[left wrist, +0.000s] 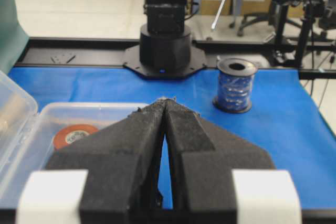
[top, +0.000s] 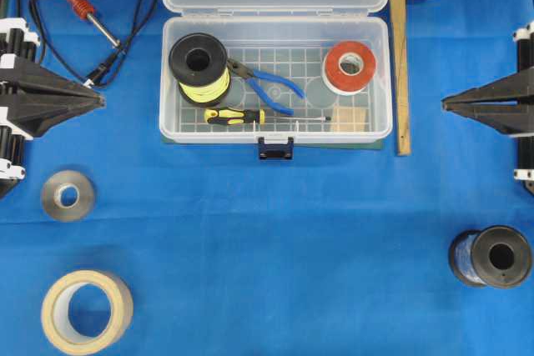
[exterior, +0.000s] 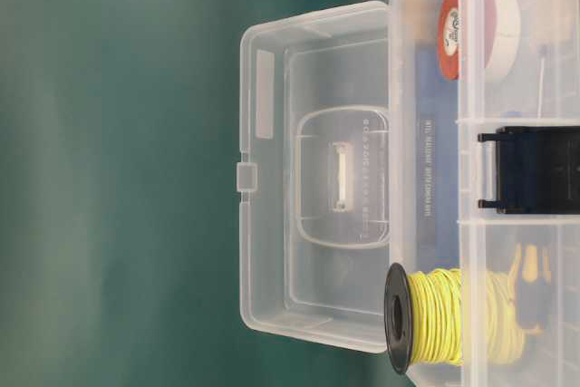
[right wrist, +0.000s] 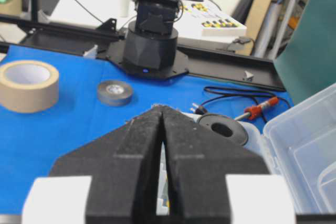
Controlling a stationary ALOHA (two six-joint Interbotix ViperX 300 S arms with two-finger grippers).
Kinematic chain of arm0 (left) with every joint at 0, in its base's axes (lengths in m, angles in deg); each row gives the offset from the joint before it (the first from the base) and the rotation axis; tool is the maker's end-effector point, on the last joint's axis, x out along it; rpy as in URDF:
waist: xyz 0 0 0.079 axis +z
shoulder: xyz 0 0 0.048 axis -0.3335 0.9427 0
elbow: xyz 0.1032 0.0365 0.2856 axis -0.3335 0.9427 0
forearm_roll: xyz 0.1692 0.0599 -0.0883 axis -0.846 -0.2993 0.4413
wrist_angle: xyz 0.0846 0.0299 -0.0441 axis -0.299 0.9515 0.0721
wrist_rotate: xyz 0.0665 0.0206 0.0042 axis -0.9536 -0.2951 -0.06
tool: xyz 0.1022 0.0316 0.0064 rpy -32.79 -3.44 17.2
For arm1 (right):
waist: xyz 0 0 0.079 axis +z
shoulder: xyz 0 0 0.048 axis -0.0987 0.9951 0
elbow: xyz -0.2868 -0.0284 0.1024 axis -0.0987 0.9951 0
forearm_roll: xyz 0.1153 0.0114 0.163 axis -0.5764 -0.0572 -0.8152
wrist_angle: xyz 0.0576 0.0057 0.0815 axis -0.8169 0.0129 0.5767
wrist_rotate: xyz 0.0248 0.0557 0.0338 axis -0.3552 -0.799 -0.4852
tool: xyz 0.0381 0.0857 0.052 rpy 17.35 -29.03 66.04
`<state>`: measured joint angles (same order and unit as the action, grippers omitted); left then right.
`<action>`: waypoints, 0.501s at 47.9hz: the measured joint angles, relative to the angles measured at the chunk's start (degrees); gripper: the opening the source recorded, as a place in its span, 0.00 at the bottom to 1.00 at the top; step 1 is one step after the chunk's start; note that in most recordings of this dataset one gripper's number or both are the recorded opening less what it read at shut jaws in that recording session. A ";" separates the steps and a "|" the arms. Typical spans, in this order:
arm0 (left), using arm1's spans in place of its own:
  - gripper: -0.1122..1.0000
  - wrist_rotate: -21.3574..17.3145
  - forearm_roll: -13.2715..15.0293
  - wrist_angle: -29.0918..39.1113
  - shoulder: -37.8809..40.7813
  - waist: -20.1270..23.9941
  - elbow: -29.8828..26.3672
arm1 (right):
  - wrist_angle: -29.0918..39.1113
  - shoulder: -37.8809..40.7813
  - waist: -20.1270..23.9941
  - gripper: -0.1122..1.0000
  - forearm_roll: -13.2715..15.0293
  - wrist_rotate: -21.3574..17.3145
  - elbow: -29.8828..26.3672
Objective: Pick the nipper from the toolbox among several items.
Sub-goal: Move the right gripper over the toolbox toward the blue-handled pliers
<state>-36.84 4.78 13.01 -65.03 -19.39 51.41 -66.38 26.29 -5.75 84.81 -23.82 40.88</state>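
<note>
Blue-handled nipper [top: 269,83] lies between spool [top: 199,68] and red-orange tape roll; both hands closed.

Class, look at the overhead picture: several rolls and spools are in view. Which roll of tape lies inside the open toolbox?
The red-orange tape roll, in the right end of the toolbox. The grey roll and the beige tape roll lie outside on the blue cloth.

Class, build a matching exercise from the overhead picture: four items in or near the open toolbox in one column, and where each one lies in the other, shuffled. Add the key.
Things:
1. nipper
2. red-orange tape roll
3. soldering iron
4. yellow-black screwdriver

Places:
A. on the cloth, left of the toolbox
B. toolbox, right end
C. toolbox, along the front wall
D. toolbox middle, beside the yellow wire spool

Pairs: 1-D, 2-B, 3-A, 4-C
</note>
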 measured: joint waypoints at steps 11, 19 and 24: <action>0.10 -0.18 1.58 0.09 0.09 -0.26 0.00 | 4.83 3.16 -3.87 0.10 0.00 -0.88 -3.78; 0.10 -0.18 1.67 0.00 0.18 -0.35 0.00 | 12.39 10.28 -8.09 0.10 0.00 -0.88 -10.72; 0.10 -0.18 1.67 0.09 0.26 -0.35 0.00 | 18.46 17.05 -10.20 0.11 0.00 -0.79 -16.17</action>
<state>-37.01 6.45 13.10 -64.76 -19.75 51.41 -47.92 43.34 -15.95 84.81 -24.61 24.71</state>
